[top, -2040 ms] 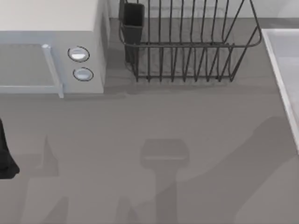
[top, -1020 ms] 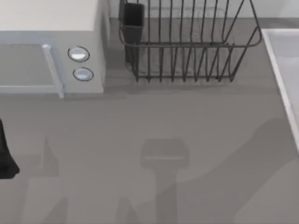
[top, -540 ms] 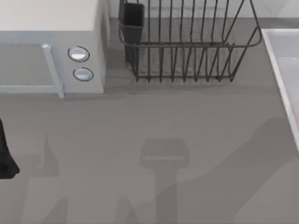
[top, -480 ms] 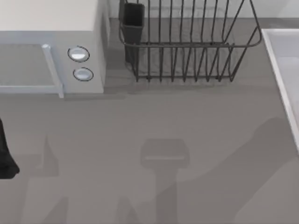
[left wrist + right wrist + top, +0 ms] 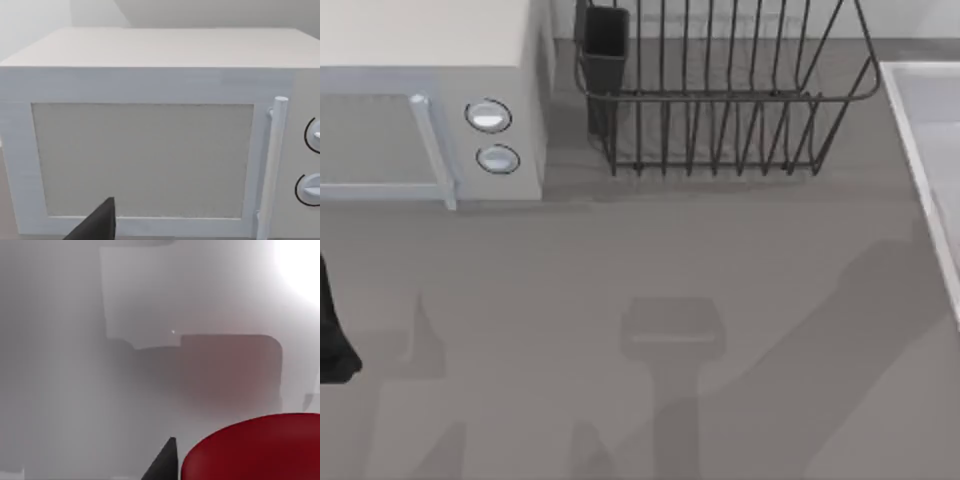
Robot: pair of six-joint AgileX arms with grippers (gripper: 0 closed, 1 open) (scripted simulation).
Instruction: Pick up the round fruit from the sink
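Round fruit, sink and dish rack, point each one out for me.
round fruit (image 5: pixel 255 447), right wrist view, red upper surface.
sink (image 5: pixel 920 165), top view, raised left rim.
dish rack (image 5: pixel 720 97), top view, front top wire.

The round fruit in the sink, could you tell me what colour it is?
The round fruit is a smooth, glossy red, best seen in the right wrist view.

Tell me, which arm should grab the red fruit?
The right arm, probably: in its wrist view the red fruit sits close, over the pale sink. The left arm faces the microwave.
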